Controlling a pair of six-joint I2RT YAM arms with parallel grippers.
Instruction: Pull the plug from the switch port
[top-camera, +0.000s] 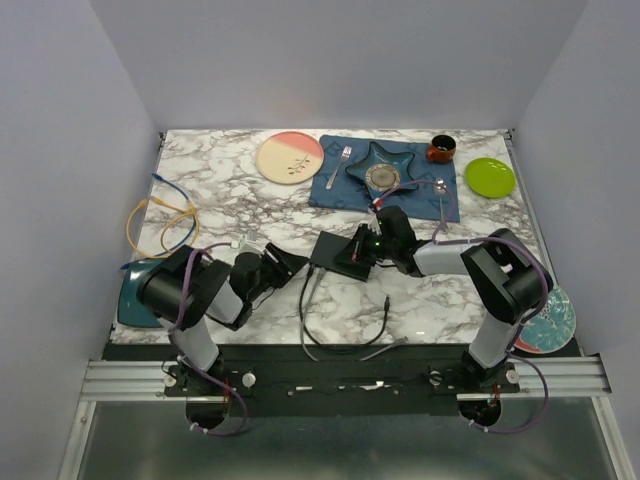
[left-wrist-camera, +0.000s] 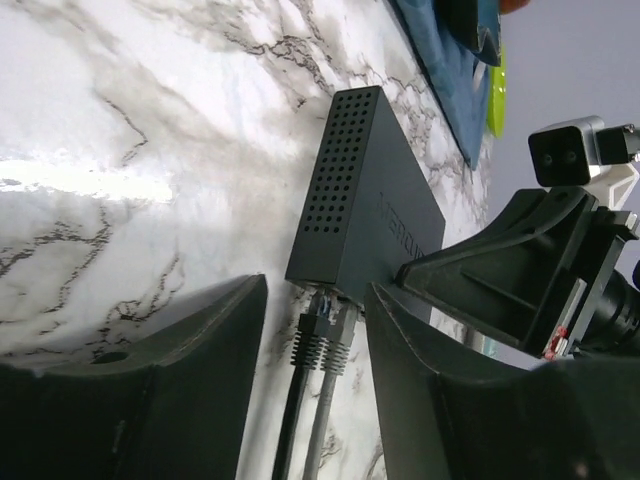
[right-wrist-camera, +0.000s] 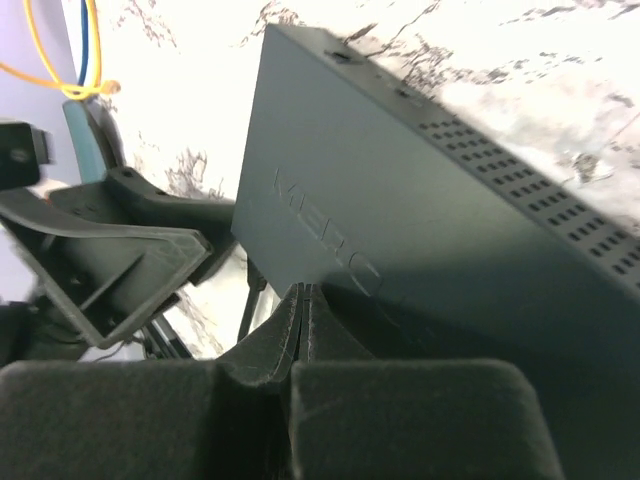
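The switch (top-camera: 335, 252) is a flat matte-black box lying mid-table; it also fills the right wrist view (right-wrist-camera: 400, 180). Two plugs sit side by side in its near edge, a black plug (left-wrist-camera: 312, 335) and a grey plug (left-wrist-camera: 342, 340), and their cables trail toward me. My left gripper (left-wrist-camera: 315, 300) is open with one finger on each side of both plugs, touching neither; from above it (top-camera: 290, 265) sits just left of the switch. My right gripper (right-wrist-camera: 303, 297) is shut, its tips resting on the switch's top face (left-wrist-camera: 400, 215).
The black and grey cables (top-camera: 308, 320) loop toward the near edge. At the back lie a blue placemat (top-camera: 330, 188), a pink plate (top-camera: 290, 157), a dark cup (top-camera: 441, 149) and a green plate (top-camera: 490, 177). Yellow and blue cables (top-camera: 160, 215) lie at the left.
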